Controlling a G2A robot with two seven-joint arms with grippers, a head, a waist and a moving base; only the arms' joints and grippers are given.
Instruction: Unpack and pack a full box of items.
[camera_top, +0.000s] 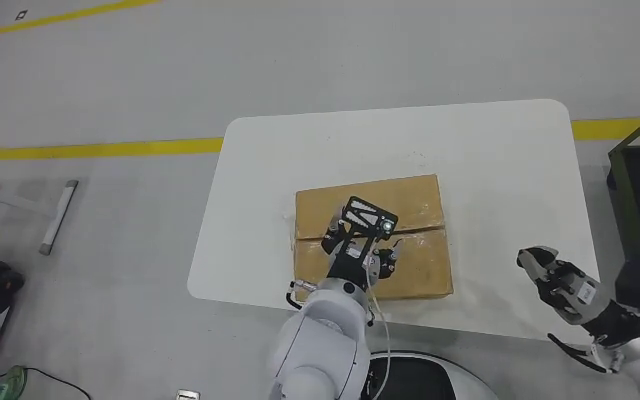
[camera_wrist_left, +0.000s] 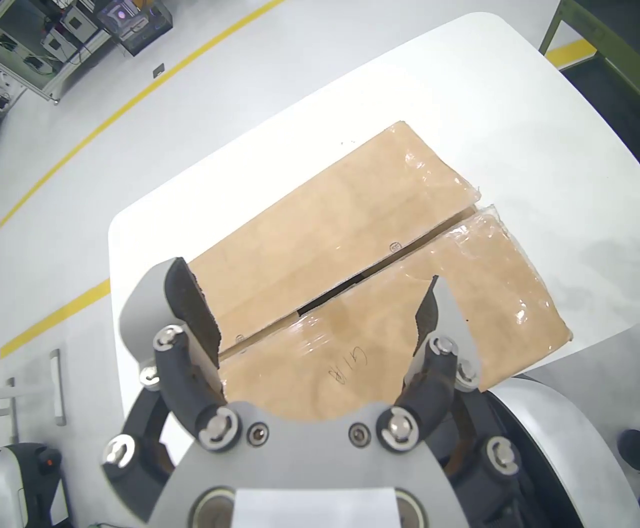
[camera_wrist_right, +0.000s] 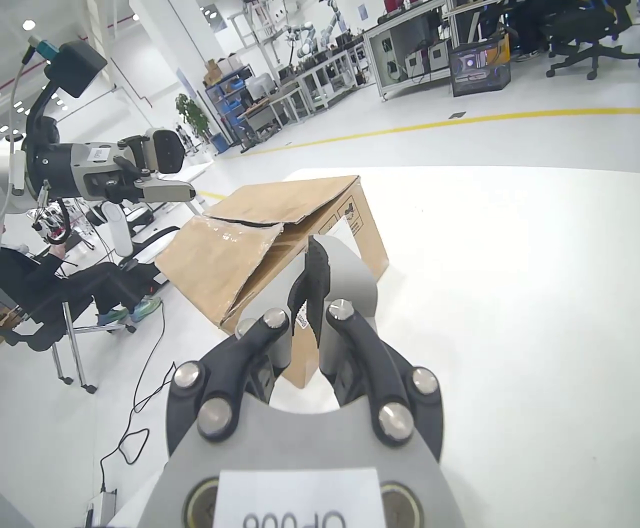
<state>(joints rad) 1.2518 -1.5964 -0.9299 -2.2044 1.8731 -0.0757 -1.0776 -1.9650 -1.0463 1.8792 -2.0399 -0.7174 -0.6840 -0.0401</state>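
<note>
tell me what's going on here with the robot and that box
A two-armed robot is at a cardboard box on the white table. Its top flaps are down, with a dark gap along the centre seam. The left gripper hangs open above the box; the right gripper is shut, empty, off to the box's side.

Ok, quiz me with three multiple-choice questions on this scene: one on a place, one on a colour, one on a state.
1. The cardboard box sits: A on the floor; B on the white table; C on a chair.
2. The floor line is: A red; B blue; C yellow.
3. The left gripper is: A open; B shut on a flap; C shut on tape.
Answers: 1 B, the white table shows around it; 2 C, a yellow stripe crosses the floor; 3 A, its fingers stand wide apart.
</note>
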